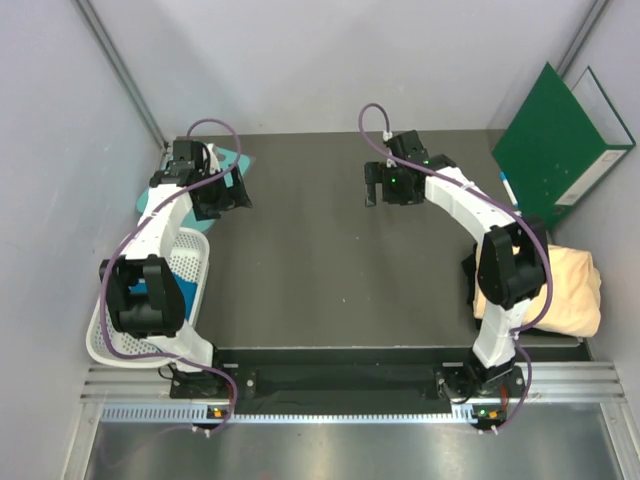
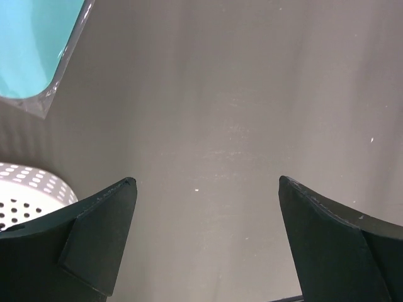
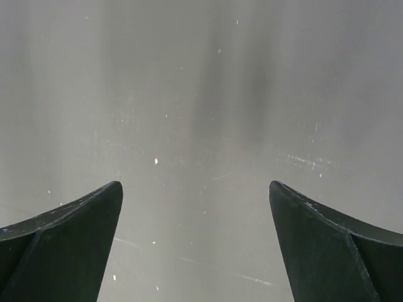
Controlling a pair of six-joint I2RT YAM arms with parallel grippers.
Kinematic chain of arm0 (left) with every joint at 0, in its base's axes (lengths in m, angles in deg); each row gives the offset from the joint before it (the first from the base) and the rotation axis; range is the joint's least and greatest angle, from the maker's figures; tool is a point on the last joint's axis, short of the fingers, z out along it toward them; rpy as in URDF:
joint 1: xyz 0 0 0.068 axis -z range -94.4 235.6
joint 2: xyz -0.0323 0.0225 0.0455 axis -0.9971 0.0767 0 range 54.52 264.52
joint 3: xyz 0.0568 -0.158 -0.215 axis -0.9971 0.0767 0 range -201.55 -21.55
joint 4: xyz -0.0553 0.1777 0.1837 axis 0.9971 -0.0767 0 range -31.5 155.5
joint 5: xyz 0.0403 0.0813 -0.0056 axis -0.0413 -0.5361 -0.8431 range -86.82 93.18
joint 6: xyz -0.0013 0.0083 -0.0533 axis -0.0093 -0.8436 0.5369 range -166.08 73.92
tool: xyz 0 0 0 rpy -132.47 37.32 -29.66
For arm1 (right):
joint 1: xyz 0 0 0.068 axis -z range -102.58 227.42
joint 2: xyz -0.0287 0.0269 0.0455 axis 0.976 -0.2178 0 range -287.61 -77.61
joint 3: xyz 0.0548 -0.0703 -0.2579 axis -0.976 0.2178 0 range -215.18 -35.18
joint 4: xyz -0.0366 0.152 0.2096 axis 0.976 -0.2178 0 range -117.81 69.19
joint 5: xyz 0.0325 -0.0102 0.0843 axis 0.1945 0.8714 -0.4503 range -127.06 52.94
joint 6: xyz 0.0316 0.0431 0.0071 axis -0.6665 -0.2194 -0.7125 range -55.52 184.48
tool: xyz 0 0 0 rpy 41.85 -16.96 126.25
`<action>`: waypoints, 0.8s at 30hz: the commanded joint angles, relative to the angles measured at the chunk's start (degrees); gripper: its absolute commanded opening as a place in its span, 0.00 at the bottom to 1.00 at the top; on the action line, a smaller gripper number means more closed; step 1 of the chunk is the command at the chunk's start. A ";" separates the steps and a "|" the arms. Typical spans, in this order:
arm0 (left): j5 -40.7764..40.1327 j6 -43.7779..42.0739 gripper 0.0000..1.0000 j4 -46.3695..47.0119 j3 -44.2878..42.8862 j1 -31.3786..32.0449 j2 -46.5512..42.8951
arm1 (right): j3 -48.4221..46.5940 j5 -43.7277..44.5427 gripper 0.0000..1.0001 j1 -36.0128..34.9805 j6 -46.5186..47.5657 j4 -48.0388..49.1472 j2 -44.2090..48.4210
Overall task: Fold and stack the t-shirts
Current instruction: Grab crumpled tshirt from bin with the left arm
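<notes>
Black fingers of the left gripper fill the bottom corners of its wrist view, spread wide with only bare table between them. The right gripper looks the same from its own camera: jaws fully apart, nothing in them, grey tabletop below.

From above, the cream t-shirt lies as a soft folded bundle at the right edge of the table, just beside the right arm's elbow, which covers part of it. A small patch of blue t-shirt shows inside the white basket at the near left. The left arm hides most of it, so its shape cannot be told.

The left gripper sits over the far left of the table, past the basket. A teal board lies flat just behind it; its rounded corner shows at the upper left of the left wrist view, with the basket's holed rim below it. The right gripper hangs over the far middle of the table, well apart from the cream bundle. A green folder leans in the far right corner.
</notes>
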State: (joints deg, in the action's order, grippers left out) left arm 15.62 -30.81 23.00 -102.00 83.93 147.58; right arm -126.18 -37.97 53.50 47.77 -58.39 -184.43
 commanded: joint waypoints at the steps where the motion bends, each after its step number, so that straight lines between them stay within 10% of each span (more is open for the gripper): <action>1: -0.66 -1.29 0.99 3.22 -1.55 0.09 -2.09 | -0.06 0.73 1.00 -1.04 -0.95 0.93 1.71; 12: -29.90 6.00 0.99 -12.07 -1.75 -0.61 -7.70 | -0.84 -0.14 1.00 -2.18 -1.39 0.84 -1.10; 24: -34.52 10.22 0.99 -17.80 17.86 -13.17 -19.40 | -6.56 -2.61 1.00 -3.41 0.54 -1.18 -6.81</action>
State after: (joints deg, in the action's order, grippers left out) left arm -16.55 -22.07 7.00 -88.95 73.94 128.65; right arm -128.91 -39.33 50.89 47.00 -59.29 -190.84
